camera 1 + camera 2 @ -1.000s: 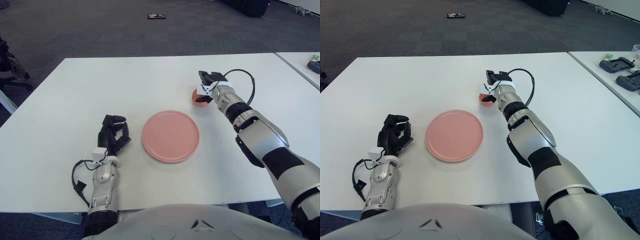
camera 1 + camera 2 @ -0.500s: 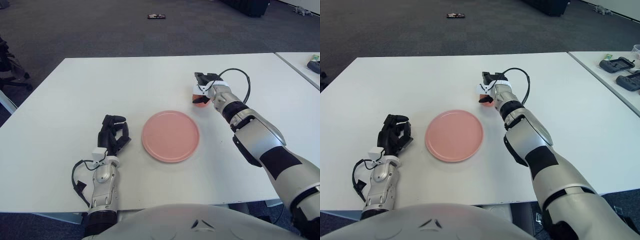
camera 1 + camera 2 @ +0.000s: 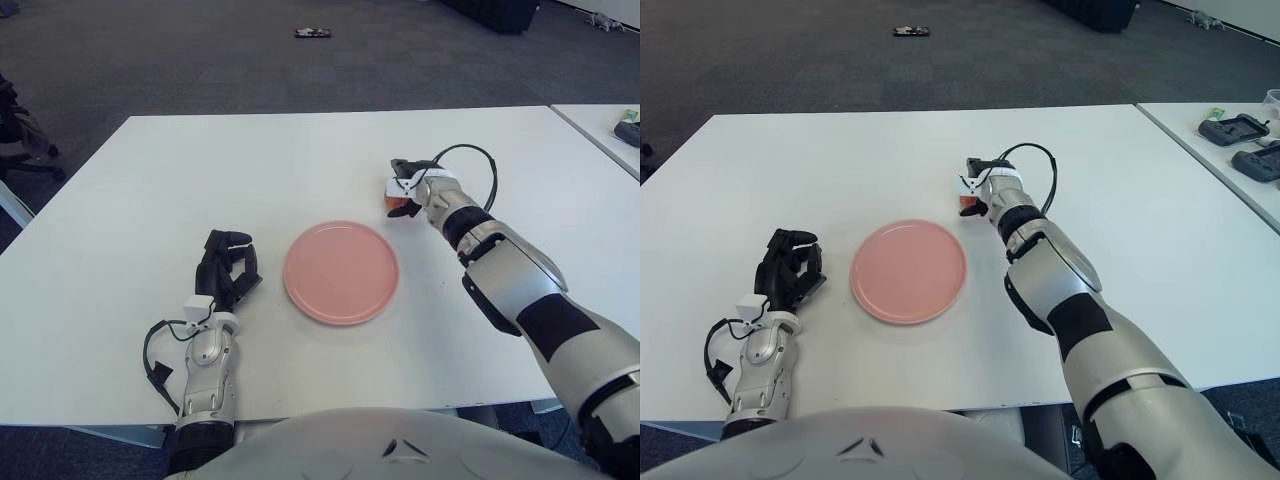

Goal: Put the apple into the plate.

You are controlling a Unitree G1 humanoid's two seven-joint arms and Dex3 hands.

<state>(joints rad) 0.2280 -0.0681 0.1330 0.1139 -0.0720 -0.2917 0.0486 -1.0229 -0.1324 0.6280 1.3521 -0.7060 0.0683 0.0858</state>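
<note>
A grey carpeted office floor surrounds a white table (image 3: 150,190), with a second table's corner showing past its right edge and a small dark object (image 3: 312,33) lying on the carpet beyond the far edge. The pink plate (image 3: 341,272) sits flat and empty near the middle of the table, a little toward the near edge, placed within easy reach of both arms.

The right hand (image 3: 405,185) is stretched out beyond the plate toward the far right part of the table, its fingers still open around the apple (image 3: 399,205), of which only a small reddish patch shows beneath the dark fingers and white knuckle piece. The hand comes from above and the side, which covers most of the fruit; whether the apple is touching the tabletop or just off it cannot be told. It lies just beside the plate's far-right rim, apart from it, so the carry looks short: a move toward the near-left and then a release over the pink surface. A round fruit may roll once let go, so a low release near the plate's centre seems wise.

The left hand (image 3: 227,266) shows near the table's near edge, left of the plate, its dark fingers curled loosely and holding nothing; it seems to have no part in this step
</note>
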